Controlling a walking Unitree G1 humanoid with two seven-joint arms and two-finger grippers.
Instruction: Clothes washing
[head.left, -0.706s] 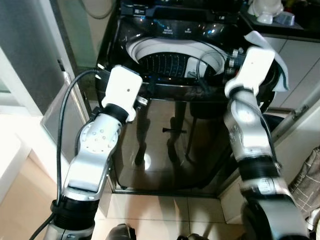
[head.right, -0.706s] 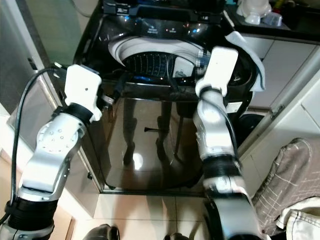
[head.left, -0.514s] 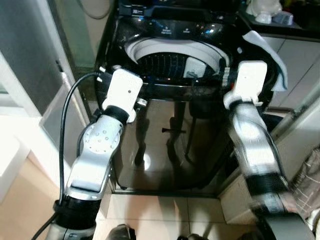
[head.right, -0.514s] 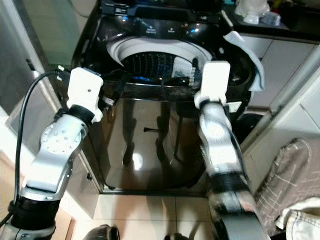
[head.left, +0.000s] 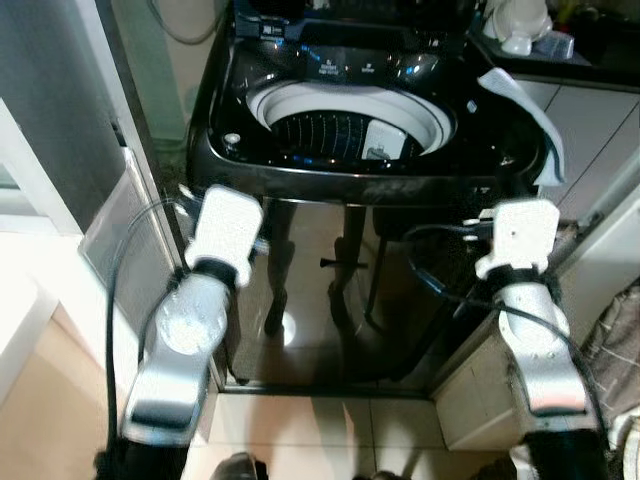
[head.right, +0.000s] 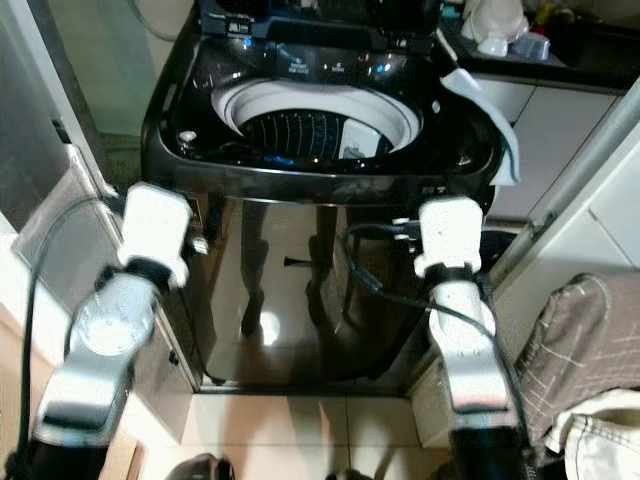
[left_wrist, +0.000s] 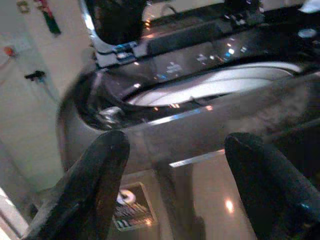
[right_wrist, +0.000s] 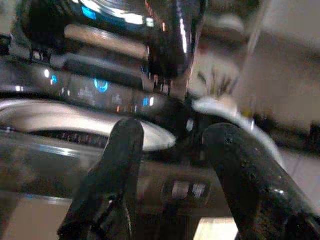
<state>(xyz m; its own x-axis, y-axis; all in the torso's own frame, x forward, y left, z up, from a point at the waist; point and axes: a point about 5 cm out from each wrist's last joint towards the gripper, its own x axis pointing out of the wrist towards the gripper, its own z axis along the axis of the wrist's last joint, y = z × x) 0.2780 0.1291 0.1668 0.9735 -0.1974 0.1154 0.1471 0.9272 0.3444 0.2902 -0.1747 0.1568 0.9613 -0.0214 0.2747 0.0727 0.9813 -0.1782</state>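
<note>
The washing machine (head.left: 350, 200) stands straight ahead at twelve o'clock, a glossy black top-loader with its lid up, so the white-rimmed drum (head.left: 348, 128) lies exposed and ready to take a load; what shows of the drum through the opening is ribbed metal wall, with no clothing to be made out in it. Along its far edge runs the control panel (head.left: 345, 65), lit with small blue marks. Both arms are held low in front of the mirrored front panel rather than over the opening, which reads as a resting stance facing the machine, not a reach. The left gripper (left_wrist: 175, 165), at about eight o'clock from the drum's near rim, has its two black fingers spread wide with nothing between them, the machine's front lip showing through the gap. The right gripper (right_wrist: 170, 165), at about four o'clock, is likewise parted and empty, its fingers framing the control panel and the drum's white rim. A pale cloth (head.left: 525, 105) hangs over the machine's right corner at about two o'clock. Outward from there, a dark counter (head.right: 590, 55) at the upper right carries small white items, with pale cabinet fronts below it. A checked fabric heap (head.right: 575, 350) sits low at four o'clock. A grey door panel (head.left: 60, 110) rises at nine o'clock, and cream floor tiles (head.left: 320, 430) spread beneath the machine.
</note>
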